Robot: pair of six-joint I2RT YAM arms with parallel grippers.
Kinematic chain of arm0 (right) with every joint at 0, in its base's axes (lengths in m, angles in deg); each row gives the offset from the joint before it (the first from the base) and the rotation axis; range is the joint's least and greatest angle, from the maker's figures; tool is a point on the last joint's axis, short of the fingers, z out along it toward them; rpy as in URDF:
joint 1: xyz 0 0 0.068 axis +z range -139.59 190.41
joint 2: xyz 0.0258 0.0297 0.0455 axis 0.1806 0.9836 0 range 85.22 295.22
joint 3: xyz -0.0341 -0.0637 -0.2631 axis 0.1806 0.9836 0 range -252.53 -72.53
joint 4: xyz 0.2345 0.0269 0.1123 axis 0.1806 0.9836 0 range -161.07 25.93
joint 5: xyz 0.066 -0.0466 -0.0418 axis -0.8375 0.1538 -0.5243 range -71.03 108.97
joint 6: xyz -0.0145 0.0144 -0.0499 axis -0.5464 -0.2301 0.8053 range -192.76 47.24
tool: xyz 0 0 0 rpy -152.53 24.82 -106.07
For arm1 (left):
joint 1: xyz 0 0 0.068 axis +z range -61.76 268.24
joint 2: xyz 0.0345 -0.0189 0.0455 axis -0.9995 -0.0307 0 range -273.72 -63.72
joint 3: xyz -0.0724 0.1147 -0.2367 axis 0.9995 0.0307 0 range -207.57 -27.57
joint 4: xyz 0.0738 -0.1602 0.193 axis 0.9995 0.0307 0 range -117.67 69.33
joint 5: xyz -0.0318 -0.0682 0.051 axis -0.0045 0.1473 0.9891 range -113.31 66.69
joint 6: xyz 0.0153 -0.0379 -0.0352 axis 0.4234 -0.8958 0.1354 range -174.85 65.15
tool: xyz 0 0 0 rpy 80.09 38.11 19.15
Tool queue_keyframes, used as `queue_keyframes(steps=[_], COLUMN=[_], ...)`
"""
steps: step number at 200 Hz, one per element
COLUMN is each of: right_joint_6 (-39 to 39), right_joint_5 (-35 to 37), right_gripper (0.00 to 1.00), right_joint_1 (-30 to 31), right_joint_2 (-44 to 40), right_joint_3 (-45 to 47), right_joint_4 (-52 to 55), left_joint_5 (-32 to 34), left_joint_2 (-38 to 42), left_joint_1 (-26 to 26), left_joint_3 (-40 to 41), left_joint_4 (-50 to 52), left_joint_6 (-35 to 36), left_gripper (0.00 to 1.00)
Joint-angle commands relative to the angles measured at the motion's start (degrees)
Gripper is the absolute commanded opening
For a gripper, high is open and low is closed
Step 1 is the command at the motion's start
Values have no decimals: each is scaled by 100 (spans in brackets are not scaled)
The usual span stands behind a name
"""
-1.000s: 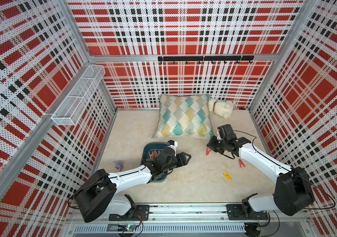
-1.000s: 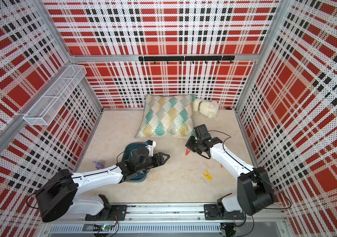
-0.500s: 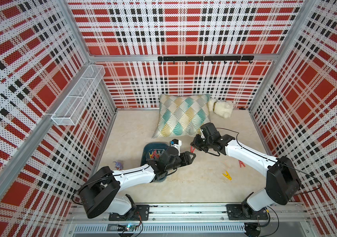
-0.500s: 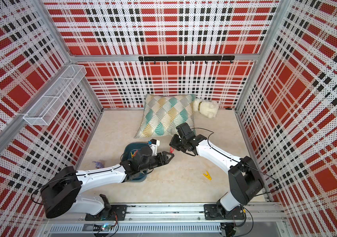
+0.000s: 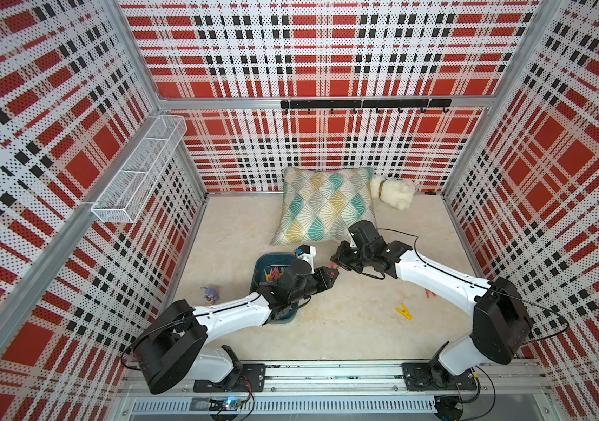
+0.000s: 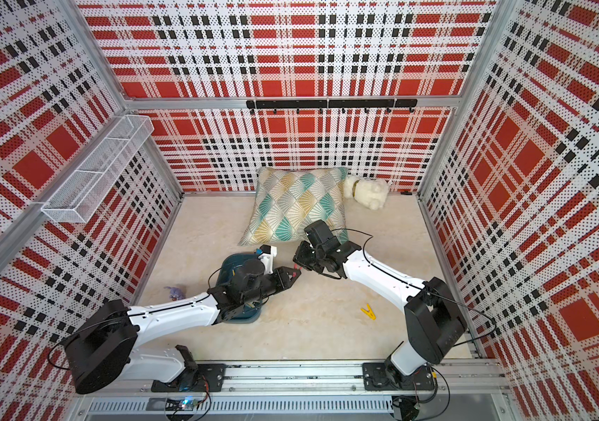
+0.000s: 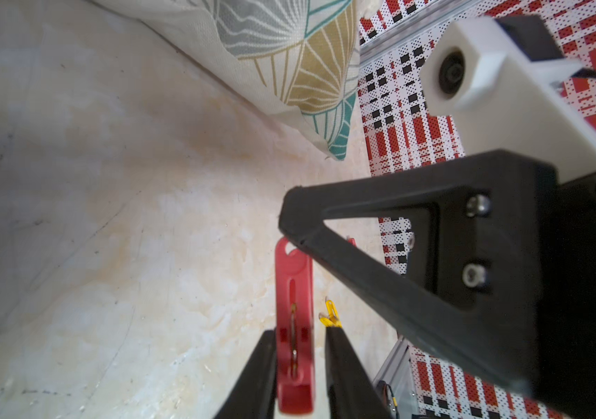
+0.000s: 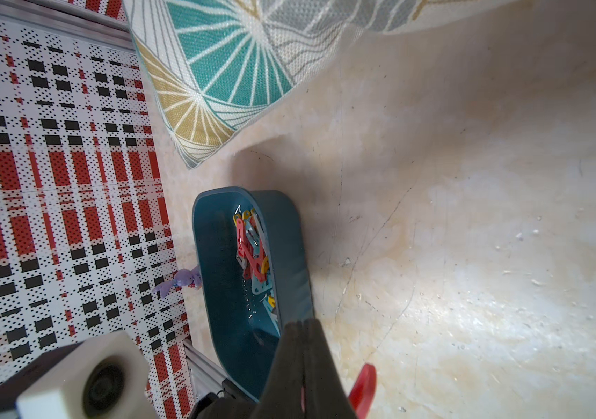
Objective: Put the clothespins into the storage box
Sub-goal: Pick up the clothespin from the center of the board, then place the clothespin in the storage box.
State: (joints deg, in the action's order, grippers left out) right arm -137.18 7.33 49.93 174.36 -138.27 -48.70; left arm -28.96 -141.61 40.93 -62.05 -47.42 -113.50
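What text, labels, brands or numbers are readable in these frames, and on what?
None readable.
The storage box, red clothespin and pillow carry no print.
Any marking on the small circuit board at the front rail is too small to read.

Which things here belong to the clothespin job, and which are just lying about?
Job: box; pins in it; held red pin; yellow pin and second red pin on the floor.
Lying about: pillow; plush toy; purple figurine; wire basket; hook rail.
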Motion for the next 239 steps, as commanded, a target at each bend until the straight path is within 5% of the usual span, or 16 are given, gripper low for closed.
queue_keyframes(steps=[1, 23, 104, 142, 190, 239], right_joint_6=[16, 176, 1487, 2167, 2469, 2627], right_joint_5=[21, 58, 1242, 1860, 1732, 1909], right_gripper=[0, 0, 51, 51, 44, 44], right_joint_1=[57, 57, 11, -88, -689, -1322], right_joint_2=[-97, -164, -778, -1108, -1752, -2018], right_joint_3=[-35, -45, -104, 117, 1380, 2249], right_joint_4=[-31, -13, 534, 1427, 2041, 2090], left_joint_5=[-67, -128, -119, 414, 854, 1440], left_joint_2=[107, 90, 432, 896, 1452, 1380], left_joint_1=[35, 35, 181, 562, 1406, 1644], left_joint_3=[82, 90, 419, 355, 477, 444], left_joint_4=[-136, -141, 40, 1464, 2769, 3480], left_joint_6=[62, 69, 73, 522, 1049, 1370], left_gripper=[18, 12, 8, 8, 10, 11])
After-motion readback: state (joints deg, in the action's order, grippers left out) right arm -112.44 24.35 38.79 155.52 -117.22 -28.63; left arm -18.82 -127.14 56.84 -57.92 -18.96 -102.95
